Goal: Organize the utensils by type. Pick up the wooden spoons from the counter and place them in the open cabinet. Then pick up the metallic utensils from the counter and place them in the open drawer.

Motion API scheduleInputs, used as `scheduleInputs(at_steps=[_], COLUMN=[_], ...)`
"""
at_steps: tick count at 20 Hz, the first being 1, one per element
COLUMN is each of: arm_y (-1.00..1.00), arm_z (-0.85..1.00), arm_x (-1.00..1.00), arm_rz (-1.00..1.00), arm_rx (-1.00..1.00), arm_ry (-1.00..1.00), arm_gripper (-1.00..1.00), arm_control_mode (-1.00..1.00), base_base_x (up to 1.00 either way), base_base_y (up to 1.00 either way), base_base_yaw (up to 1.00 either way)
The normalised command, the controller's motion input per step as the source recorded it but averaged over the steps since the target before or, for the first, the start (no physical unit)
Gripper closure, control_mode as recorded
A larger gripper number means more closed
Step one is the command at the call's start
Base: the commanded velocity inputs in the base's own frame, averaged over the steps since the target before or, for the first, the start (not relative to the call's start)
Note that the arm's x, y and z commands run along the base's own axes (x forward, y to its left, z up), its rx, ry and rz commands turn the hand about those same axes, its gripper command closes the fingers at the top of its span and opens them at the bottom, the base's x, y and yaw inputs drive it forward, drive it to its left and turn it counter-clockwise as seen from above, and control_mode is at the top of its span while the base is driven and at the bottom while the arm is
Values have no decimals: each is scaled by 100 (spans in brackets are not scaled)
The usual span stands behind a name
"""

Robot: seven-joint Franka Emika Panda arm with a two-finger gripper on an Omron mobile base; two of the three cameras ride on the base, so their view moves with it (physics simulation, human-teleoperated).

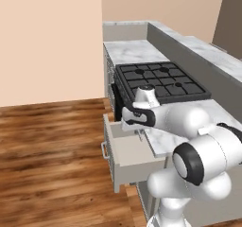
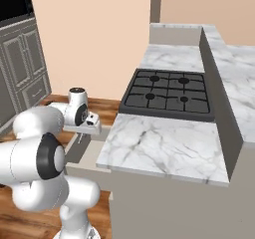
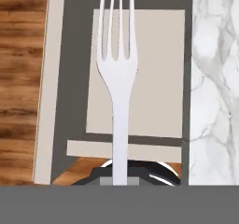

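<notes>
Open drawer (image 1: 124,151) beside marble counter (image 2: 164,143).

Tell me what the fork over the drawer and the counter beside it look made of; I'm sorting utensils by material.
The fork, held in the shut gripper above the open drawer, looks like pale metal: thin, flat, evenly silvery white, though the rendering could pass for plastic. The counter looks like polished white marble, with grey veins.
</notes>
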Motion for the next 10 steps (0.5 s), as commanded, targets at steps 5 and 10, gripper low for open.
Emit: scheduleInputs(at_steps=[5, 10], arm_y=[11, 10], arm_z=[-31, -32], arm_x=[18, 14], arm_rz=[-10, -10], arm_rx=[0, 0], arm_ry=[0, 0], arm_gripper=[100, 100], arm_control_mode=[-100, -100], base_base_x=[0, 0], base_base_y=[0, 0], base_base_yaw=[0, 0])
